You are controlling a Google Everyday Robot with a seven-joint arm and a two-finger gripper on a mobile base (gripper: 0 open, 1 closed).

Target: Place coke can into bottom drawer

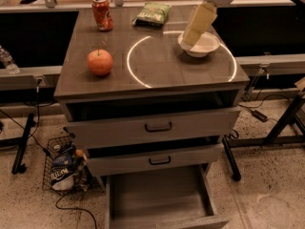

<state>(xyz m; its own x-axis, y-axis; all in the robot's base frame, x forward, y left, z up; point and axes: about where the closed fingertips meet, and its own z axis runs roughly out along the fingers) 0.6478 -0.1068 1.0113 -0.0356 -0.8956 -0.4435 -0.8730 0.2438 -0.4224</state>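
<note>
The coke can (102, 13), red with a silver top, stands upright at the back left of the cabinet top (157, 75). The bottom drawer (159, 199) is pulled open, and its plain grey inside holds nothing that I can see. My gripper (189, 38) hangs from the white arm at the upper right. It hovers well above the left rim of a white bowl (202, 45), far to the right of the can. It holds nothing that I can see.
A red-orange apple (100, 62) sits at the front left of the top. A green snack bag (152, 14) lies at the back middle. The two upper drawers (157, 127) stand slightly ajar. A wire basket (64, 168) with packets stands on the floor at the left.
</note>
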